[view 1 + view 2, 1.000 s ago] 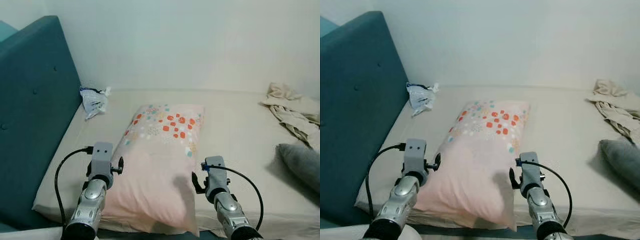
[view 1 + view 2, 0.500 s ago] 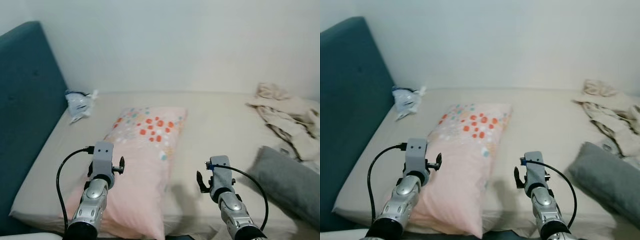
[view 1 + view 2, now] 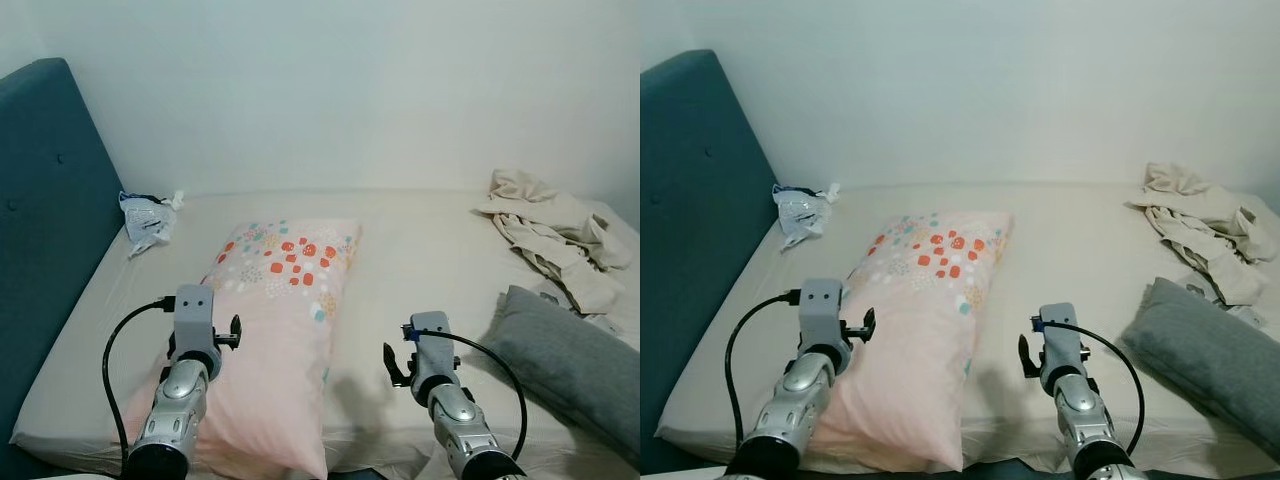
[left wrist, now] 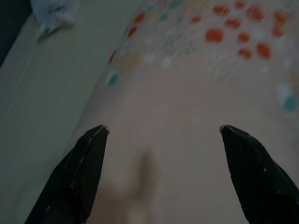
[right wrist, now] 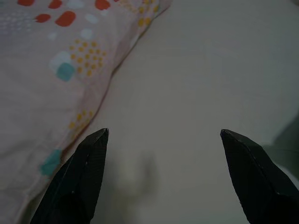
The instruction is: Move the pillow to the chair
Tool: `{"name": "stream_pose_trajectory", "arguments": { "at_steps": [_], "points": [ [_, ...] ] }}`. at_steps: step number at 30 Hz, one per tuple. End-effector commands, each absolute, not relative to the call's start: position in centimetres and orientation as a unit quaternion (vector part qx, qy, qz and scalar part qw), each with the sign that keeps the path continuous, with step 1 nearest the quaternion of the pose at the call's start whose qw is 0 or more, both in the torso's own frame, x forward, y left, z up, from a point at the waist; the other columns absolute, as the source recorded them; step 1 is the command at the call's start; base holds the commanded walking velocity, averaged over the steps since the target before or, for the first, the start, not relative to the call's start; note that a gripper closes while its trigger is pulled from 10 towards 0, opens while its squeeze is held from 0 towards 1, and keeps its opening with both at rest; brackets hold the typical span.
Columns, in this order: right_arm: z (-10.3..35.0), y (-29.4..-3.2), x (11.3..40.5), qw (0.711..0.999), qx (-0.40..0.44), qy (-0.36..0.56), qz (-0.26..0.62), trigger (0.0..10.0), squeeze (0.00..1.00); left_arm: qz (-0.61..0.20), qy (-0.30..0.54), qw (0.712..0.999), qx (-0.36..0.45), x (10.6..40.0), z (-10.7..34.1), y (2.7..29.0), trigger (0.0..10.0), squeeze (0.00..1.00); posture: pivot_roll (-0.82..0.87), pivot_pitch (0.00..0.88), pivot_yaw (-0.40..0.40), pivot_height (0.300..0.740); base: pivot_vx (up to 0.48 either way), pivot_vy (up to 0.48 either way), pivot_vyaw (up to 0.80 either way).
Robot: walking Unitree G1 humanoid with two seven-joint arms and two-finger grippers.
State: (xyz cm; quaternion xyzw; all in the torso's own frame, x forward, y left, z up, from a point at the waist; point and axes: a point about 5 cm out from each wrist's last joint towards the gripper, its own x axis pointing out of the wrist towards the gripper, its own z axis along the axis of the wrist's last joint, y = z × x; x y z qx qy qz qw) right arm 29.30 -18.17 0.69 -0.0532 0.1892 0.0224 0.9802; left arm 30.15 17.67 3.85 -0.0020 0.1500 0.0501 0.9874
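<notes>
A pink pillow (image 3: pixel 272 330) with red, teal and yellow dots lies lengthwise on the beige bed (image 3: pixel 420 250), its near end at the bed's front edge. My left gripper (image 4: pixel 163 135) hovers open above the pillow's (image 4: pixel 187 93) left side, nothing between its fingers (image 4: pixel 79 172). My right gripper (image 5: pixel 163 137) hovers open over the bare sheet just right of the pillow's (image 5: pixel 51 70) edge. Both arms (image 3: pixel 190 350) (image 3: pixel 432 360) reach forward from the bottom of the eye views.
A teal padded headboard (image 3: pixel 40 200) rises on the left. A crumpled blue-white bag (image 3: pixel 145 215) lies by it. A grey pillow (image 3: pixel 570 350) sits at the right edge, and rumpled beige cloth (image 3: pixel 545 230) lies at the far right. A white wall stands behind.
The camera has turned right, so the scene has shifted left and more of the grey pillow and cloth shows. The right gripper now hangs over bare sheet beside the pillow.
</notes>
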Motion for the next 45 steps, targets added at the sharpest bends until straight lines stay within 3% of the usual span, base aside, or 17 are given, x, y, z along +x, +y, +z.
{"name": "stream_pose_trajectory", "arguments": {
  "at_steps": [1,2,3,4,5,11,15,17,18,20,24,26,28,35,45],
  "points": [
    [0.6,-17.8,29.4,0.98,-0.047,0.19,0.027,10.0,0.0,0.061,0.195,0.979,0.003,29.2,2.4,18.8,10.0,0.0,0.02,0.065,-0.001,0.74,0.0,0.0,0.0],
    [0.7,-17.8,29.4,0.98,-0.046,0.19,0.028,10.0,0.0,0.062,0.211,0.975,0.0,28.9,1.9,19.1,10.0,0.0,0.02,0.066,-0.001,0.74,0.0,0.0,0.0],
    [0.6,-17.7,29.4,0.98,-0.046,0.189,0.03,10.0,0.0,0.062,0.228,0.971,-0.021,28.3,1.4,19.5,10.0,0.16,0.02,0.067,-0.002,0.74,0.0,0.0,0.0],
    [0.6,-17.7,29.4,0.98,-0.046,0.189,0.03,10.0,0.0,0.062,0.228,0.971,-0.021,28.3,1.4,19.5,10.0,0.16,0.02,0.067,-0.002,0.74,0.0,0.0,0.0],
    [0.6,-17.6,29.4,0.98,-0.046,0.189,0.031,10.0,0.0,0.061,0.232,0.97,-0.04,28.2,1.3,19.5,10.0,1.0,0.02,0.068,-0.002,0.74,0.0,0.0,0.0],
    [0.8,-17.2,29.5,0.981,-0.043,0.185,0.042,10.0,0.0,0.108,0.25,0.955,-0.121,27.6,0.9,20.3,10.0,1.0,0.02,0.073,-0.006,0.74,0.0,0.0,0.0],
    [1.2,-16.5,29.8,0.982,-0.032,0.174,0.061,10.0,0.0,0.117,0.247,0.956,-0.102,27.5,0.9,20.6,10.0,1.0,0.02,0.076,-0.008,0.74,0.0,0.0,0.0],
    [1.4,-16.2,29.9,0.983,-0.031,0.168,0.069,10.0,0.0,0.104,0.215,0.97,-0.043,27.9,1.7,20.5,10.0,0.96,0.02,0.076,-0.011,0.74,0.0,0.0,0.0],
    [1.4,-16.1,29.9,0.983,-0.031,0.168,0.073,10.0,0.0,0.097,0.191,0.977,0.013,28.2,2.3,20.3,10.0,0.4,0.02,0.076,-0.013,0.74,0.0,0.0,0.0],
    [1.3,-16.0,29.9,0.982,-0.029,0.173,0.075,10.0,0.0,0.082,0.163,0.981,0.063,28.4,2.8,19.9,10.0,0.33,0.02,0.077,-0.014,0.74,0.0,0.0,0.0],
    [1.2,-15.9,29.8,0.982,-0.023,0.175,0.074,10.0,0.0,0.065,0.158,0.984,0.058,28.4,2.9,19.1,10.0,0.27,0.02,0.078,-0.014,0.73,0.0,0.0,0.0],
    [1.2,-15.9,29.7,0.983,-0.023,0.166,0.075,10.0,0.0,0.056,0.161,0.984,0.051,28.2,2.8,18.6,10.0,0.09,0.02,0.08,-0.022,0.726,0.0,0.0,0.0],
    [1.1,-15.8,29.6,0.983,-0.026,0.165,0.077,10.0,0.0,0.042,0.153,0.986,0.051,28.2,2.8,18.0,10.0,0.0,0.03,0.073,-0.026,0.726,0.0,0.0,0.0],
    [1.4,-15.1,29.9,0.983,-0.037,0.16,0.083,10.0,0.0,0.03,0.117,0.988,0.097,29.1,3.6,17.2,10.0,0.0,0.03,0.052,-0.022,0.726,0.0,0.0,0.0],
    [2.3,-14.7,30.6,0.986,-0.055,0.133,0.089,10.0,0.0,0.027,0.108,0.99,0.083,29.7,4.1,17.1,10.0,0.0,0.03,0.0,0.001,0.726,0.0,0.0,0.0]
  ]
}}
